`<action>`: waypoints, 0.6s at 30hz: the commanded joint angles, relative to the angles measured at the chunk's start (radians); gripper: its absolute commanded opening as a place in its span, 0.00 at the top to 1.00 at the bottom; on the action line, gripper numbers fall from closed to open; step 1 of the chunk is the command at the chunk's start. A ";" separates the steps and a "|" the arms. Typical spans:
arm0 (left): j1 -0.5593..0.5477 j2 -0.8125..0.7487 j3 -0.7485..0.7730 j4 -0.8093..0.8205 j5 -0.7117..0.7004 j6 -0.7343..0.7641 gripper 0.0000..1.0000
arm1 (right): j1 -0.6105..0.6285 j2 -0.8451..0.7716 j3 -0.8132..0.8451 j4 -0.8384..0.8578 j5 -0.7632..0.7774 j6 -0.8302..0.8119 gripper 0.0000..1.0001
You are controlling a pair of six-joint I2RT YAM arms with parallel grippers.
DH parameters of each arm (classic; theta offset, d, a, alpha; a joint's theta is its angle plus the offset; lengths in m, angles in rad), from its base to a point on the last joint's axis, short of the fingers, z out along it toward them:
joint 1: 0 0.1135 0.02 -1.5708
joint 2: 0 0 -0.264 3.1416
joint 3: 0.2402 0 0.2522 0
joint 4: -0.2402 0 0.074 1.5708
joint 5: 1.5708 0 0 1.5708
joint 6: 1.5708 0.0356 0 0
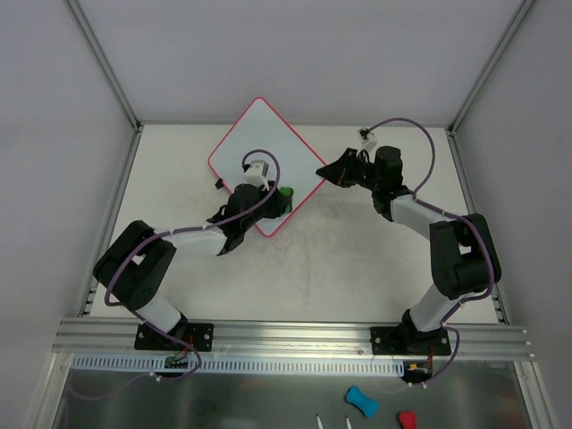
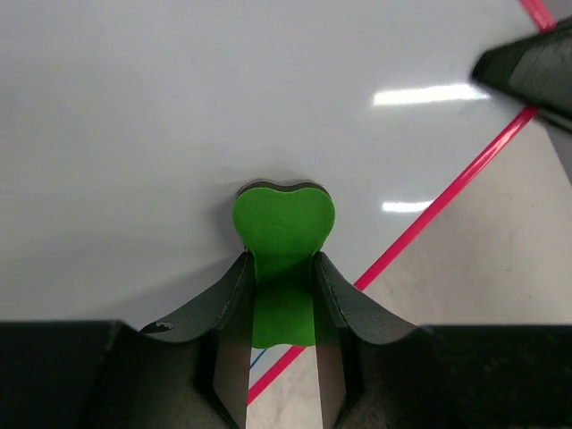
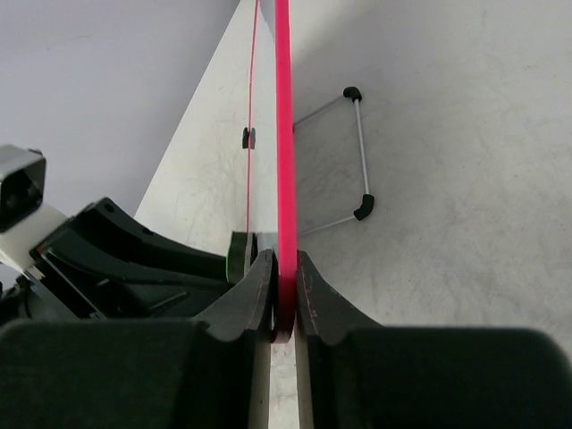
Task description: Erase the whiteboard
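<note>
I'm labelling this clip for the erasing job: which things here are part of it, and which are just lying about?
In the job: whiteboard; green eraser, held in the left gripper; right gripper, clamped on the whiteboard's rim.
Lying about: blue eraser and red piece on the metal shelf at the near edge.

free tabletop (image 1: 357, 259) right of whiteboard (image 1: 264, 134)
</note>
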 commanded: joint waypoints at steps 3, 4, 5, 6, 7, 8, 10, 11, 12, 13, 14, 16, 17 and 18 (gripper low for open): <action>-0.034 -0.068 -0.170 -0.029 -0.051 0.067 1.00 | 0.033 0.022 0.024 -0.013 -0.053 -0.048 1.00; -0.036 -0.071 -0.206 -0.036 -0.093 0.060 1.00 | 0.033 0.022 0.024 -0.012 -0.056 -0.048 1.00; -0.036 -0.071 -0.220 -0.049 -0.120 0.056 1.00 | 0.033 0.027 0.026 -0.012 -0.056 -0.046 1.00; -0.034 -0.071 -0.232 -0.064 -0.145 0.051 1.00 | 0.033 0.027 0.024 -0.012 -0.056 -0.048 1.00; -0.034 -0.066 -0.237 -0.088 -0.192 0.042 1.00 | 0.033 0.029 0.026 -0.012 -0.057 -0.044 1.00; -0.034 -0.065 -0.234 -0.145 -0.211 0.039 1.00 | 0.033 0.029 0.026 -0.012 -0.057 -0.044 1.00; -0.034 -0.060 -0.227 -0.190 -0.236 0.039 1.00 | 0.033 0.030 0.026 -0.012 -0.057 -0.044 1.00; -0.034 -0.065 -0.229 -0.207 -0.263 0.036 1.00 | 0.033 0.030 0.026 -0.012 -0.059 -0.044 1.00; -0.034 -0.073 -0.232 -0.231 -0.277 0.031 1.00 | 0.033 0.030 0.026 -0.012 -0.059 -0.043 1.00; -0.034 -0.088 -0.232 -0.245 -0.292 0.027 1.00 | 0.033 0.029 0.024 -0.012 -0.059 -0.044 1.00; -0.034 -0.094 -0.229 -0.259 -0.323 0.025 1.00 | 0.033 0.029 0.024 -0.012 -0.057 -0.043 1.00; -0.034 -0.112 -0.214 -0.309 -0.349 0.030 1.00 | 0.033 0.027 0.024 -0.012 -0.057 -0.044 1.00; -0.034 -0.117 -0.209 -0.325 -0.358 0.034 1.00 | 0.033 0.027 0.024 -0.012 -0.056 -0.043 1.00; -0.034 -0.123 -0.204 -0.339 -0.380 0.036 1.00 | 0.033 0.027 0.026 -0.012 -0.054 -0.043 1.00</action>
